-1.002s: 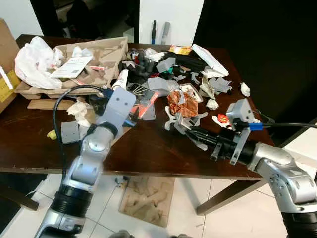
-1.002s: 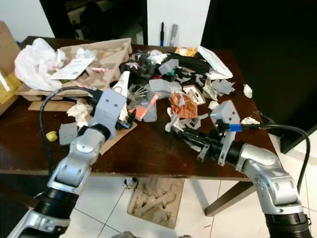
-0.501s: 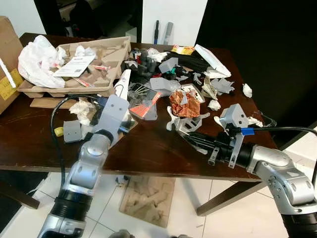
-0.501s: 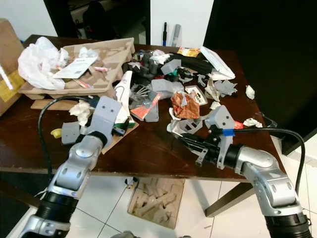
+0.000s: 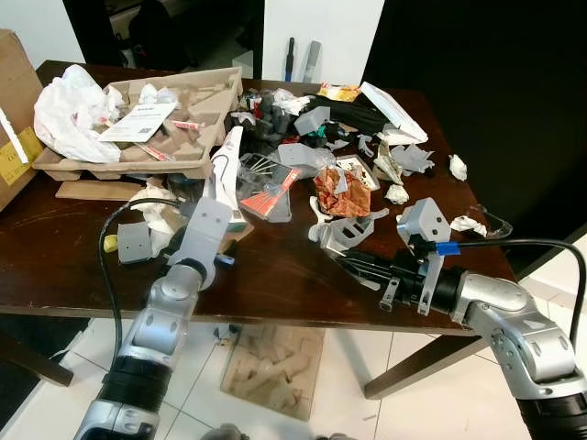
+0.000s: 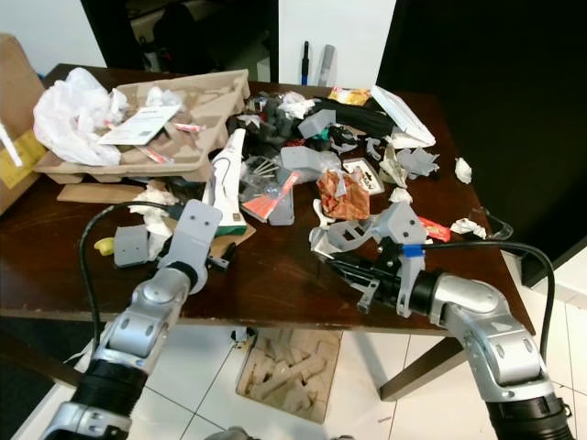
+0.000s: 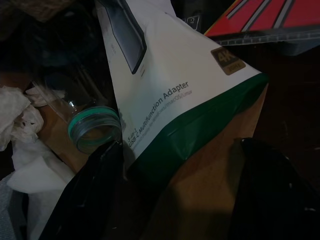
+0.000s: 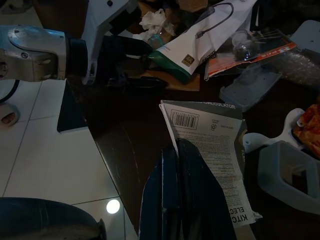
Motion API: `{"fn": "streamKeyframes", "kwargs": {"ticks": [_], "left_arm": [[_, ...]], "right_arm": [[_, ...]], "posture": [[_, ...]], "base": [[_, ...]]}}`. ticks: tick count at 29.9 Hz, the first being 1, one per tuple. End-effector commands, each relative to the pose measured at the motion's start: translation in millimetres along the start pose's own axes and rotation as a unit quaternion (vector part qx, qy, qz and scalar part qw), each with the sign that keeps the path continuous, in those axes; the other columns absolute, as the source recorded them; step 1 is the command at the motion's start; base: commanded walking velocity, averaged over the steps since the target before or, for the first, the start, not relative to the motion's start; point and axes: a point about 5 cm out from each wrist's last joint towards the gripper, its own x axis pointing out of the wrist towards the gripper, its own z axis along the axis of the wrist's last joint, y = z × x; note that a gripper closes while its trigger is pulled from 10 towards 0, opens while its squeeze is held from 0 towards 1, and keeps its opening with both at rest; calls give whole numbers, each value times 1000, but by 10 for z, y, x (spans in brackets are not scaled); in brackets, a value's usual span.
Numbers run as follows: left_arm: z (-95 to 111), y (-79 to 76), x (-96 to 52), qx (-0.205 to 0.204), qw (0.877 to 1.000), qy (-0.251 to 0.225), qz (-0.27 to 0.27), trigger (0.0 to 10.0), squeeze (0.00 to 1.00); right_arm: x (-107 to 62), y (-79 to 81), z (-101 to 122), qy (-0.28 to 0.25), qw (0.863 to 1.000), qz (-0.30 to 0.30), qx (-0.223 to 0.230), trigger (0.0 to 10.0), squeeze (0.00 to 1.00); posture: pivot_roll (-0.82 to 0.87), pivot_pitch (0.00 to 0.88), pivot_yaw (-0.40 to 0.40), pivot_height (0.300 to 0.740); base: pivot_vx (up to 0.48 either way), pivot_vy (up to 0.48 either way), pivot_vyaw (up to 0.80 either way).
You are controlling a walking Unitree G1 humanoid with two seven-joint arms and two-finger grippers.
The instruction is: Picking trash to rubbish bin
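Trash covers the dark wooden table point(image 5: 275, 275). My left gripper point(image 7: 180, 200) is open, one finger point(image 7: 90, 195) on each side of the green end of a white and green adapter packet point(image 7: 180, 85) that lies on brown card. Beside it are a clear bottle neck with a green ring point(image 7: 95, 130) and crumpled tissue point(image 7: 15, 110). In the eye view that gripper point(image 5: 223, 249) sits low near the front edge. My right gripper point(image 8: 180, 150) is shut on a printed paper leaflet with a barcode point(image 8: 215, 135), well above the table near its front right point(image 5: 353, 264).
A moulded cardboard tray point(image 5: 138, 137) and a white plastic bag point(image 5: 69, 105) lie at the back left, beside a cardboard box point(image 5: 11, 101). Grey plastic pieces point(image 5: 348, 229) and an orange wrapper point(image 5: 337, 192) crowd the middle. Tiled floor with a cardboard insert point(image 5: 275, 367) lies below.
My left gripper has drawn back and down toward the table's front edge, to the packet's green end. The right gripper has shifted a little left with the leaflet.
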Motion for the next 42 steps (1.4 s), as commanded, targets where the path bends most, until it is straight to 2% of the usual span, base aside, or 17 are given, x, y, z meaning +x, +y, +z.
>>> {"fn": "streamKeyframes", "kwargs": {"ticks": [1,3,17,23,25,28,31,33,34,36,37,42], "left_arm": [[-62,-74,9,0,1000,10,-10,8471,0],[-56,-77,16,1,1000,4,-11,0,0],[-24,-60,32,15,1000,-7,-10,0,0],[56,-39,36,25,999,-25,-4,0,0],[192,-13,25,36,998,-56,8,0,0],[246,-2,17,41,997,-69,15,0,0],[542,12,-35,80,986,-144,33,0,0],[542,12,-35,80,986,-144,33,0,0],[664,-3,-64,90,980,-176,34,0,0],[664,-3,-64,90,980,-176,34,0,0],[837,-34,-117,104,969,-221,35,0,0],[983,-103,-173,101,958,-268,18,0,0]], "right_arm": [[-13,-16,-6,1,1000,-6,-5,0,0],[-16,-25,-5,0,1000,-11,-6,0,0],[-25,-18,-33,1,1000,-15,-1,0,0],[-18,-6,-29,-3,1000,-12,1,0,0],[-12,-5,-23,-7,1000,-10,2,0,0],[-10,-4,-22,-8,1000,-10,2,0,0],[0,-3,-21,-11,1000,-9,2,0,0],[0,-3,-21,-11,1000,-9,2,0,0],[4,-1,-19,-11,1000,-8,2,0,0],[4,-1,-19,-11,1000,-8,2,0,0],[12,0,-10,-12,1000,-8,0,0,0],[17,-14,-5,-15,1000,-11,-2,0,0]], "posture": [[5,140,-34,740],[2,142,-35,740],[-3,146,-32,740],[-2,145,-30,740],[0,143,-29,740],[0,143,-29,740],[5,139,-26,740],[5,139,-26,740],[5,139,-26,740],[5,139,-26,740],[6,136,-25,740],[7,133,-23,740]], "base": [[0,0,0],[0,0,0],[0,0,0],[0,0,0],[0,0,0],[0,0,0],[0,0,0],[0,0,0],[0,0,0],[0,0,0],[0,0,0],[0,0,0]]}}
